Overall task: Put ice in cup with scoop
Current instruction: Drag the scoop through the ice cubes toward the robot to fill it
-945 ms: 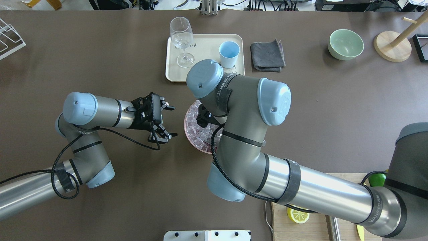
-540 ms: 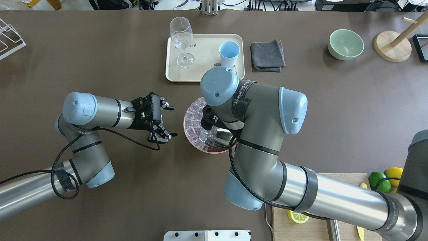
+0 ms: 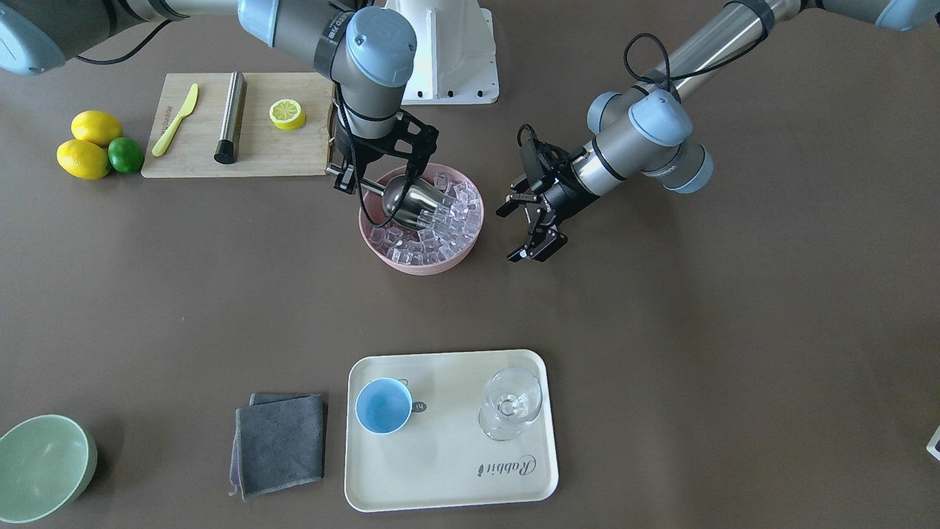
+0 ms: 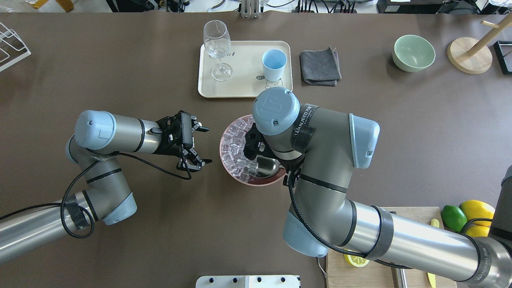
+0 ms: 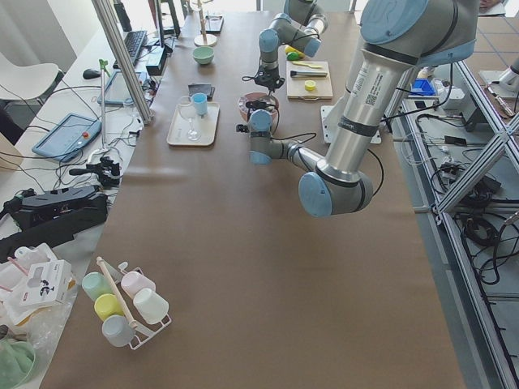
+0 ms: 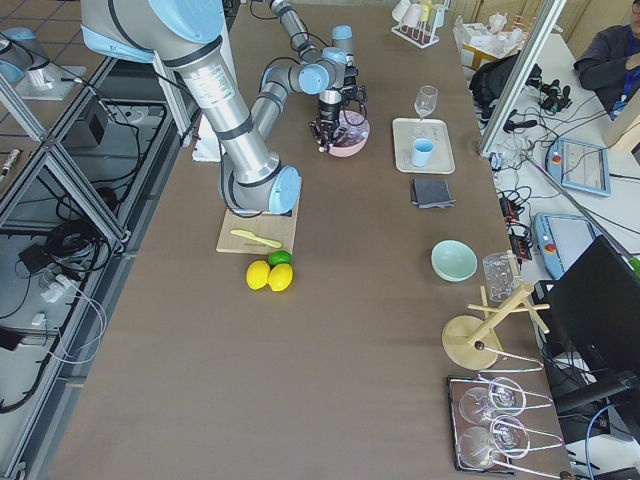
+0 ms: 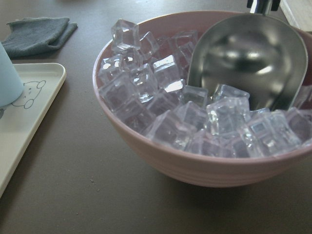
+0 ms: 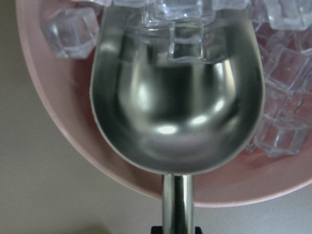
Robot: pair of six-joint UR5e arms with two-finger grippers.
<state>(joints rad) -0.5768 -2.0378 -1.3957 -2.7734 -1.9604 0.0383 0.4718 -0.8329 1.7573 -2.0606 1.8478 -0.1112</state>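
- Right wrist-mounted view is looking along the scoop (image 8: 178, 97); the right gripper (image 3: 358, 181) is clamping its thin handle, with the trough lying just ahead of the fingers.
- Directly under and ahead of that gripper, the trough is sitting inside the pink bowl (image 7: 195, 168), its mouth pressing into the ice (image 7: 161, 97); one cube is resting at the lip, but the trough is otherwise looking bare.
- Just beside the bowl, on its far side from that gripper, the left gripper (image 4: 208, 145) is hovering with jaws spread wide, holding nothing.
- Well beyond both grippers, the blue cup (image 3: 383, 405) is standing upright on the tray (image 3: 440, 470) and appearing empty.
- Judging by this, the scooping is only beginning: loading the scoop, lifting, carrying it to the cup and tipping are all remaining.
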